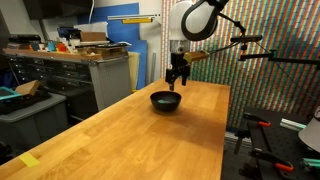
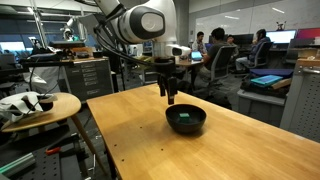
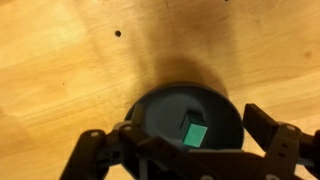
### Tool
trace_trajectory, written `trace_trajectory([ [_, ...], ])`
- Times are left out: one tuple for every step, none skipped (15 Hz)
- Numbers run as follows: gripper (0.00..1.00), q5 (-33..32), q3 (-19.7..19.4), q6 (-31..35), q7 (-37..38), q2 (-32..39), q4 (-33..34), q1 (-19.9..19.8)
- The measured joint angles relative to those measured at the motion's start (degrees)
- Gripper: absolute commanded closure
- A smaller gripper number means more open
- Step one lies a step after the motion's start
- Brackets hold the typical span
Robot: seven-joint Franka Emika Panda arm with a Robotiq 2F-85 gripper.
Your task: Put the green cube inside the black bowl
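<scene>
- The green cube [image 3: 195, 132] is seen lying inside the black bowl [image 3: 150, 105], near its centre.
- The jaws are released and grasp nothing; in the wrist view they are spread at about 9 and 3 o'clock of the bowl.
- The bowl is set on the wooden tabletop [image 1: 120, 140], below and a little to one side of the jaws.

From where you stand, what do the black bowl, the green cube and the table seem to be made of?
black bowl: smooth, perhaps plastic or glazed ceramic; its rim shows faint sheen.
green cube: matte, flat colour; maybe painted wood or plastic.
table: wood, with visible grain and a light varnish.
</scene>
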Motion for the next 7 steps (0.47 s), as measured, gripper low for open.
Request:
trace_trajectory([
  [0.0,-0.7,0.1,-1.3,-0.1,-2.3,-1.5,0.1],
  [0.0,-1.2,0.4,-2.8,-0.4,-4.5,-2.9,0.2],
  [0.0,-1.4,0.7,-3.8,-0.6,-6.4,-4.0,0.3],
  [0.0,-1.4,0.8,-4.4,-0.8,-7.9,-4.9,0.3],
  [0.0,-1.4,0.9,-4.5,-1.0,-8.7,-5.5,0.3],
  [0.0,-1.4,0.9,-4.5,-1.1,-9.1,-5.9,0.3],
  [0.0,-1.4,0.9,-4.5,-1.2,-9.2,-6.1,0.3],
])
